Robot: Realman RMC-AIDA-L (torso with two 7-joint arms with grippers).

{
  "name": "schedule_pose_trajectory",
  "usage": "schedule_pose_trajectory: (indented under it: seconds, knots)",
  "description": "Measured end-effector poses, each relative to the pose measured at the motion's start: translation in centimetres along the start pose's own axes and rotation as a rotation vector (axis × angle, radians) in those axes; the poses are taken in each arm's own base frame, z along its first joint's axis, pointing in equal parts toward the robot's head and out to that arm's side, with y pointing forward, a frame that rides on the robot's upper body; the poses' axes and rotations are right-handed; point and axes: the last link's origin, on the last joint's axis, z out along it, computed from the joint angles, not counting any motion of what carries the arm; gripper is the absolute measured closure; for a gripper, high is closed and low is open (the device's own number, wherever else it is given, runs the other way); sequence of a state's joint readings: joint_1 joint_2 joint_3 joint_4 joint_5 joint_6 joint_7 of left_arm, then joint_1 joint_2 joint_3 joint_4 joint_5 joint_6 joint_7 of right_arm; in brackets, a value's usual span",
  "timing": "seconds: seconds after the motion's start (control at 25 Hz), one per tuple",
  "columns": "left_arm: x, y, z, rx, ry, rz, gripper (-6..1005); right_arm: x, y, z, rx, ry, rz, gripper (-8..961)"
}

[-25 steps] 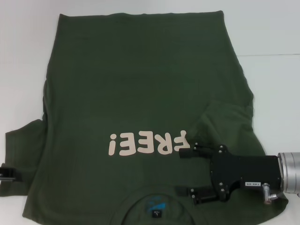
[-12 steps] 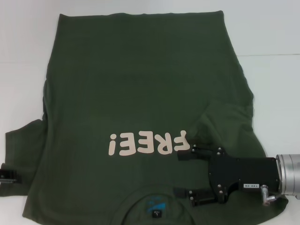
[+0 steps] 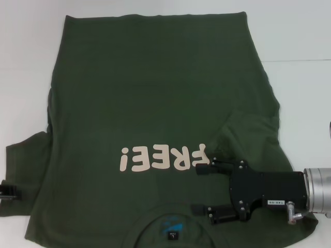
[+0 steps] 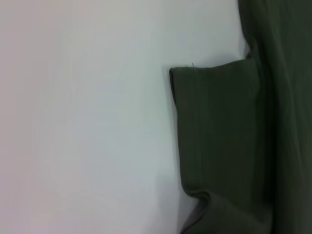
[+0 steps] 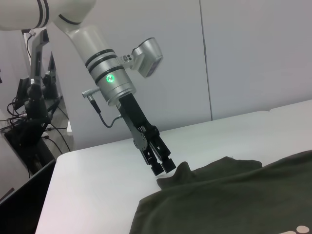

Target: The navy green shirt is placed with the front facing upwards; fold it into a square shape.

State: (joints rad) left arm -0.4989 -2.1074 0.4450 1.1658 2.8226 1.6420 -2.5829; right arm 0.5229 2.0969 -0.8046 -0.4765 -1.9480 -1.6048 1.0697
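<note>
The navy green shirt [image 3: 155, 93] lies spread front-up on the white table, with cream letters "FREE!" [image 3: 163, 157] and its collar [image 3: 173, 230] towards me. Its right sleeve [image 3: 248, 137] is folded inwards onto the chest. My right gripper [image 3: 202, 190] hovers open over the shirt just beside that fold, nothing between its fingers. My left gripper [image 3: 8, 191] is at the outer edge of the left sleeve [image 4: 219, 131]. In the right wrist view the left gripper [image 5: 163, 166] is open at the sleeve's hem, which rises in a small peak [image 5: 183, 168].
White table [image 3: 300, 31] surrounds the shirt on the far, left and right sides. A seam line [image 3: 300, 60] crosses the table at the right. Off the table's left side stand dark equipment and cables [image 5: 29, 112].
The right gripper has wavered only slightly over the shirt. The shirt and the left gripper have stayed where they were.
</note>
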Motion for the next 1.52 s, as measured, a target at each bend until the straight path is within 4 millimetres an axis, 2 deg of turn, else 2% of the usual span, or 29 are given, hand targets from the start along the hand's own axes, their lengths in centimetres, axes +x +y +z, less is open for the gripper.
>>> schedule_pose_trajectory:
  seconds: [0.56,1.52]
  knots:
    - [0.01,0.21,0.60,-0.009,-0.009,0.006,94,-0.05,-0.18,0.05,0.007,0.004,-0.001,8]
    - [0.28,0.15,0.53,0.002,-0.001,0.019,94,-0.27,-0.56,0.26,0.014,0.010,-0.009,7]
